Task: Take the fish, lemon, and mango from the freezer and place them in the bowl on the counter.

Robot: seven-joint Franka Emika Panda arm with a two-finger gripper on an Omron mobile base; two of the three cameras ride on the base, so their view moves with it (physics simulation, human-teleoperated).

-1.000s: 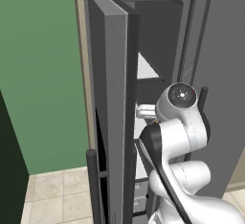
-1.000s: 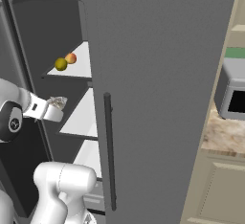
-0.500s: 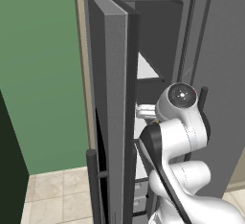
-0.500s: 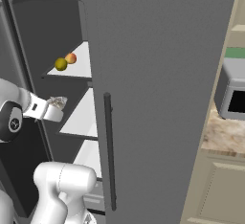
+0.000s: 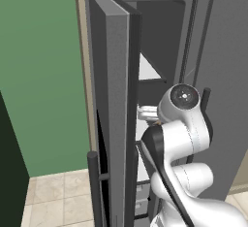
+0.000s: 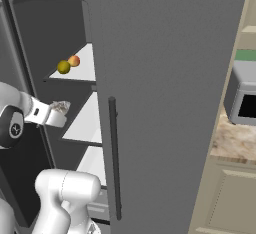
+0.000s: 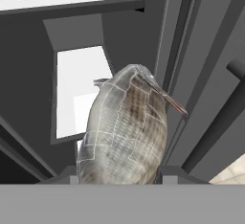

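A flat green wall point(image 5: 43, 75) fills the left of the scene, running down to a floor of pale beige tiles point(image 5: 58, 197) with thin grout lines; a beige vertical trim strip point(image 5: 83, 66) edges the wall beside the grey appliance; a dark, almost black panel point(image 5: 9, 172) stands at the near left. On the far right, a grey microwave point(image 6: 244, 100) with a dark window sits above cream cabinet doors point(image 6: 230, 198); light is even and soft, with no strong shadows.
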